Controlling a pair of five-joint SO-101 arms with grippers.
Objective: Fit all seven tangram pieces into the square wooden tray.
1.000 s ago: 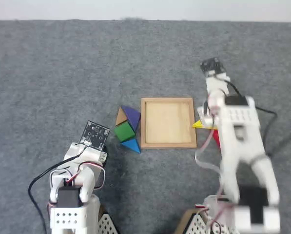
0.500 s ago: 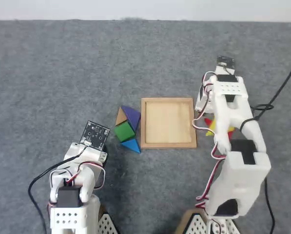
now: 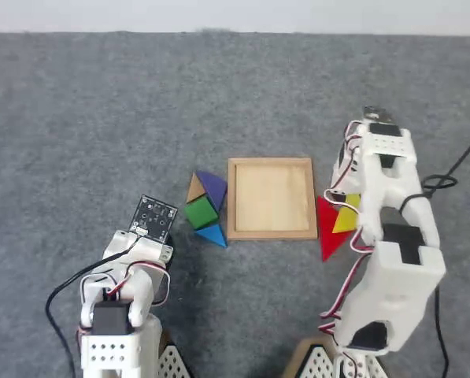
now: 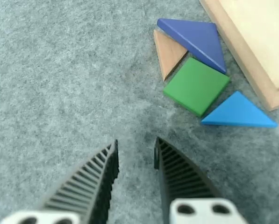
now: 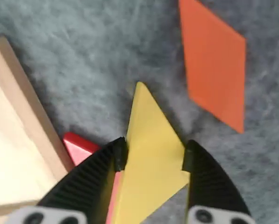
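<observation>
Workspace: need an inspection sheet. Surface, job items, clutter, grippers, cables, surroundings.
Surface: grey mat, flat.
Job's things: wooden tray empty; purple triangle, tan triangle, green square and blue triangle clustered on one side of it; red triangle, yellow triangle and orange parallelogram on the other.
Clutter: nothing seen.
Grippers: left gripper open above bare mat; right gripper closing on yellow triangle, which overlaps the red one.
Cables: black cable at left arm, another at right arm.
Surroundings: pale wall beyond the mat.
</observation>
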